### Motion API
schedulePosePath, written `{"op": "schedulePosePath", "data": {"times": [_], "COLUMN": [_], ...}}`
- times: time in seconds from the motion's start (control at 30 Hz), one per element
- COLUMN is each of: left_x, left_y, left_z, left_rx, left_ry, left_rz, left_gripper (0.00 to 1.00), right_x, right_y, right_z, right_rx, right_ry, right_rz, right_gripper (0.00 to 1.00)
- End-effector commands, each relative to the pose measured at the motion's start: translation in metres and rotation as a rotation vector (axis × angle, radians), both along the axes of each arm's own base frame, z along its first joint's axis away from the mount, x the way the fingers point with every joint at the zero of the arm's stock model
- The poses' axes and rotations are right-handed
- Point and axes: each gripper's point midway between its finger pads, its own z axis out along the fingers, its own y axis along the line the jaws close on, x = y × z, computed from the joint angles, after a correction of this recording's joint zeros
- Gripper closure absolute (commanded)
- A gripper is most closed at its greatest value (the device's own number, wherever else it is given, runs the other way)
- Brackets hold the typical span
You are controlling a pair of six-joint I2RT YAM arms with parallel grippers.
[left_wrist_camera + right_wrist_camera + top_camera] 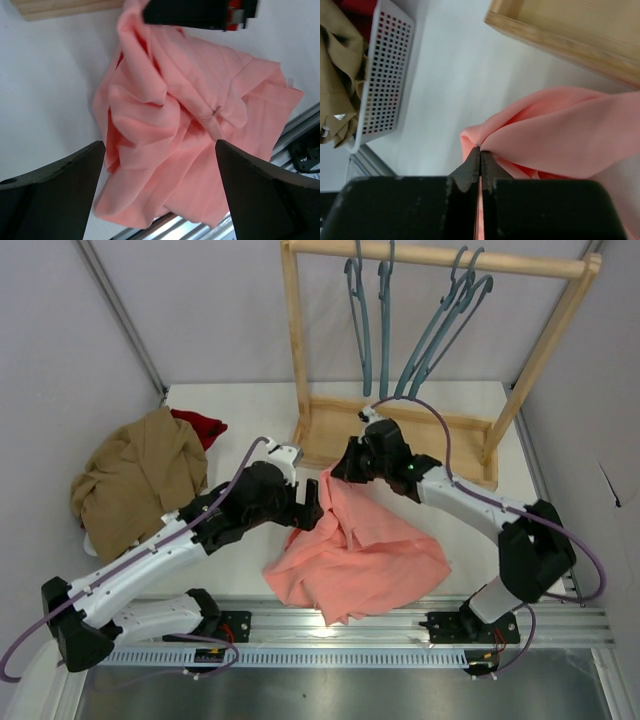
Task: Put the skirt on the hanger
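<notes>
- The skirt lies crumpled on the worktop between the two arms. Its top corner is drawn up toward the base of the wooden rack.
- My right end effector is clenched on a fold of the skirt at that raised corner. The wrist view shows the jaws pressed together with pink cloth pinched between them.
- My left end effector is released, its jaws spread wide and poised over the bunched middle of the skirt. I can't tell whether they touch the cloth.
- All four teal hangers hang on the rack's top rail, and neither arm is near them.
- The tan-brown garment and the dark red garment sit in the white basket at the far left, well apart from the skirt.
- My judgement is that the task is at an early stage: one corner is gripped, nothing more. A second grip, opening out the waist, fetching a hanger and putting the skirt on it are all left to do.
</notes>
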Motion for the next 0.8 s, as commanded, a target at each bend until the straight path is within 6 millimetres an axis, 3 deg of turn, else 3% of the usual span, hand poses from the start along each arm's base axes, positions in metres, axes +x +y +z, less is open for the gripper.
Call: {"op": "schedulePosePath", "data": {"times": [0.0, 0.03, 0.07, 0.1, 0.17, 0.2, 0.23, 0.43, 0.47, 0.53, 0.57, 0.6, 0.67, 0.73, 0.77], "left_x": [0.018, 0.019, 0.019, 0.02, 0.018, 0.016, 0.018, 0.032, 0.034, 0.039, 0.041, 0.044, 0.041, 0.038, 0.038], "left_y": [-0.013, -0.013, -0.014, -0.016, -0.022, -0.023, -0.029, -0.026, -0.025, -0.028, -0.03, -0.032, -0.039, -0.045, -0.047], "left_z": [0.013, 0.006, 0.001, -0.011, -0.018, -0.025, -0.028, -0.053, -0.062, -0.06, -0.065, -0.063, -0.067, -0.072, -0.074], "left_rx": [-0.028, -0.006, 0.007, 0.027, 0.034, 0.041, 0.031, 0.107, 0.139, 0.159, 0.178, 0.178, 0.184, 0.191, 0.192], "left_ry": [-0.093, -0.088, -0.08, -0.065, -0.069, -0.066, -0.074, -0.049, -0.037, -0.054, -0.052, -0.056, -0.051, -0.055, -0.059], "left_rz": [-0.007, 0.001, 0.002, 0.0, -0.014, -0.018, -0.021, 0.076, 0.083, 0.102, 0.11, 0.118, 0.124, 0.129, 0.124], "left_gripper": [0.02, 0.02, 0.03, 0.03, 0.03, 0.03, 0.03, 0.07, 0.08, 0.08, 0.08, 0.08, 0.09, 0.1, 0.1], "right_x": [0.027, 0.029, 0.035, 0.042, 0.045, 0.048, 0.051, 0.064, 0.063, 0.061, 0.059, 0.057, 0.053, 0.05, 0.046], "right_y": [0.048, 0.058, 0.067, 0.076, 0.087, 0.089, 0.09, 0.069, 0.065, 0.06, 0.054, 0.053, 0.042, 0.024, 0.014], "right_z": [0.043, 0.043, 0.025, 0.037, 0.032, 0.018, 0.021, 0.009, 0.006, 0.011, 0.011, 0.014, 0.031, 0.033, 0.05], "right_rx": [0.113, 0.125, 0.11, 0.119, 0.118, 0.099, 0.107, 0.12, 0.114, 0.111, 0.095, 0.086, 0.08, 0.036, 0.031], "right_ry": [-0.095, -0.079, -0.041, -0.064, -0.049, -0.013, -0.015, 0.036, 0.039, 0.03, 0.033, 0.029, 0.003, 0.004, -0.03], "right_rz": [0.116, 0.153, 0.176, 0.204, 0.251, 0.259, 0.271, 0.22, 0.218, 0.221, 0.233, 0.238, 0.24, 0.21, 0.193], "right_gripper": [1.0, 1.0, 1.0, 1.0, 1.0, 1.0, 1.0, 0.99, 0.94, 0.73, 0.56, 0.47, 0.35, 0.23, 0.2]}}
